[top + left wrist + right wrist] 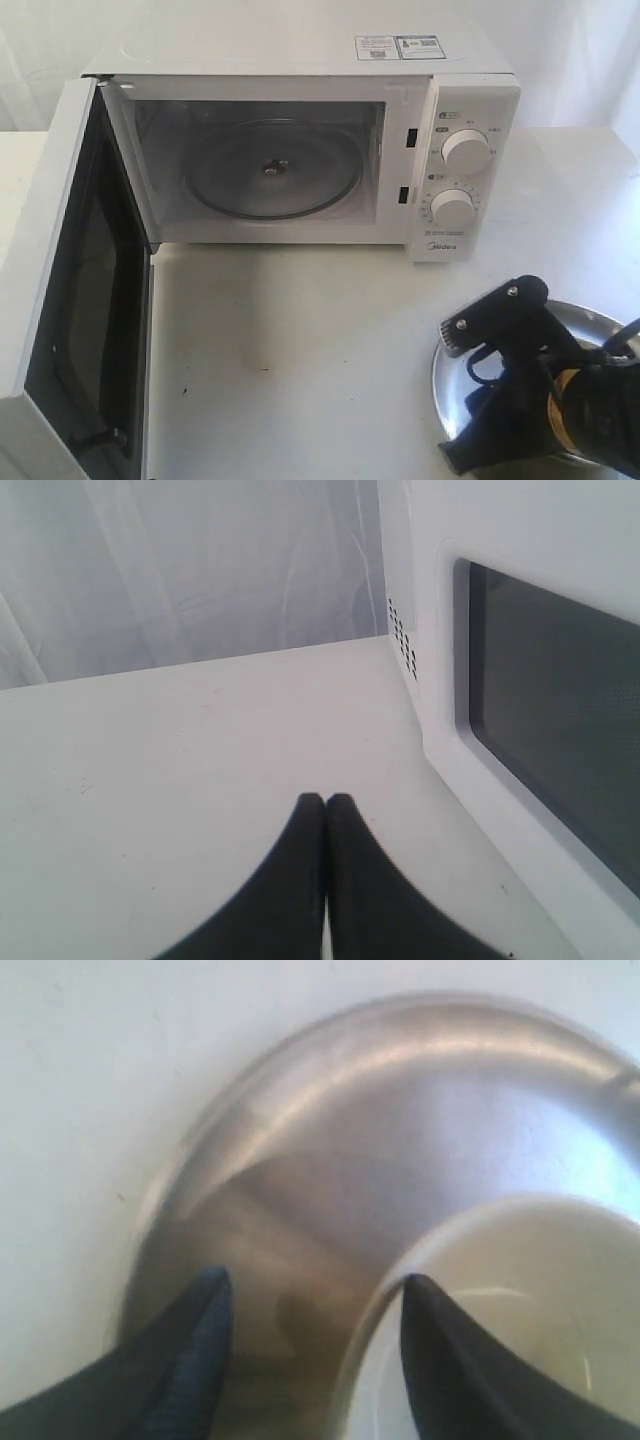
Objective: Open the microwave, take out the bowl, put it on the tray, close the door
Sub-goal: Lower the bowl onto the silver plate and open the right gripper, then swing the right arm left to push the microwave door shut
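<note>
Right gripper [315,1295] has its two fingers [200,1340] spread wide and is not pinching anything. One finger is over the tray [400,1110]. The other sits just at the rim of the bowl [520,1290], on its inner side. I cannot tell if it touches the rim. The bowl sits on the tray, near one edge. The tray lies on the table [300,350], in front of the microwave [300,60] on its knob side, and the right arm hides much of it from the outside camera. Left gripper [325,810] has its fingers pressed together and holds nothing. It is high over the table, just beside the outer face of the door [540,680]. The door is swung wide open. Inside the microwave only the glass plate [270,170] shows.
</note>
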Controlling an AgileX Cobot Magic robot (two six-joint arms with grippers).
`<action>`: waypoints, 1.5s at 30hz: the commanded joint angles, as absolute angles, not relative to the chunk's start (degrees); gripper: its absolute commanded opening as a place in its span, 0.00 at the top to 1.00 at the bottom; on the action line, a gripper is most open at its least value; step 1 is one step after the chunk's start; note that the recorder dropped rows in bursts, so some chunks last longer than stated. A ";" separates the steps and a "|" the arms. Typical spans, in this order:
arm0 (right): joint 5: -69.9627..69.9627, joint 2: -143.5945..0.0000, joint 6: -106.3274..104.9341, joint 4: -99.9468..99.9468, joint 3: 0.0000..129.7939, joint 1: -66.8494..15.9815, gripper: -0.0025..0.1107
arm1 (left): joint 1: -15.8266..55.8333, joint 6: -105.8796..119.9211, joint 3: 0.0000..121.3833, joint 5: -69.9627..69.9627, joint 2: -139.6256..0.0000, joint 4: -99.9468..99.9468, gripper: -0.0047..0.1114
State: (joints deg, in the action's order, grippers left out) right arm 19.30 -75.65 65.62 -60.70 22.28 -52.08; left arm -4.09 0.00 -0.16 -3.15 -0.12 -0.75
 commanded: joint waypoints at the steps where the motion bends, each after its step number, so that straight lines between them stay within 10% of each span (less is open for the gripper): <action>1: 3.58 -69.13 70.75 -69.30 24.89 -52.44 0.58 | -3.96 0.00 0.00 -3.00 0.00 -0.40 0.96; 10: -11.48 -57.66 64.36 -69.17 33.62 -52.44 0.98 | -3.96 0.00 0.00 -3.00 0.00 -0.40 0.96; 17: -30.97 -63.76 61.60 -69.32 47.85 -53.38 0.98 | -3.96 0.00 0.00 -3.00 0.00 -0.40 0.96; 45: -11.12 -99.04 8.54 -39.79 83.13 -76.53 0.98 | -3.96 0.00 0.00 -3.00 0.00 -0.40 0.96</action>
